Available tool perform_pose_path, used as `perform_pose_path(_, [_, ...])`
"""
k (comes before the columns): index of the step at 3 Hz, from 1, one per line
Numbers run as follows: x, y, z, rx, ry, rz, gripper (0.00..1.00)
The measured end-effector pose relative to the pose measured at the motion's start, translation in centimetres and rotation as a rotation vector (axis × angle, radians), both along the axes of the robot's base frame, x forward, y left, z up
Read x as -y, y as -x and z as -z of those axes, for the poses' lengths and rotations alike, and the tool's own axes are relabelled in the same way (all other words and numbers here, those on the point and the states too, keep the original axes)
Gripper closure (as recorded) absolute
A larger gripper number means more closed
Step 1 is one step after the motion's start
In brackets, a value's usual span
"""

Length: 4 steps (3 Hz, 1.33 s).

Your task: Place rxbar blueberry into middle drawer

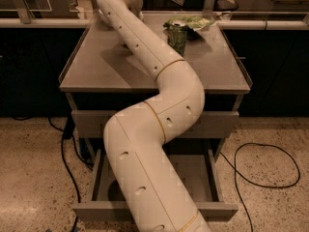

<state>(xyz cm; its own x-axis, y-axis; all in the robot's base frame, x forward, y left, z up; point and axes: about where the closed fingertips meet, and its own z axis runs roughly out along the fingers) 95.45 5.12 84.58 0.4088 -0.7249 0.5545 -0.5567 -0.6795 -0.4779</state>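
Stretching up from the lower edge, the white arm (159, 129) snakes over the grey cabinet (106, 66) toward its far left corner. Below the top, an open drawer (217, 210) juts out under a closed front. A green can (177, 36) stands upright near the back. The gripper (103, 17) sits mostly hidden behind the wrist, so its state cannot be told; the rxbar blueberry cannot be made out.

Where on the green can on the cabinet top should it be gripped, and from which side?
I'd grip the green can around its mid-height sidewall, coming from the front-left: it stands upright, with the crumpled bag close behind it. The gripper is over the back of the cabinet top, left of the middle.
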Motion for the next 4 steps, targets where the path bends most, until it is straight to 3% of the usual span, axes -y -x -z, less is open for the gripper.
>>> perform_pose_path(1, [0.00,0.00,0.00,0.000,0.000,0.000,0.00])
perform_pose_path(2, [0.00,0.00,0.01,0.000,0.000,0.000,0.14])
perform_pose_path(4, [0.00,0.00,0.01,0.000,0.000,0.000,0.60])
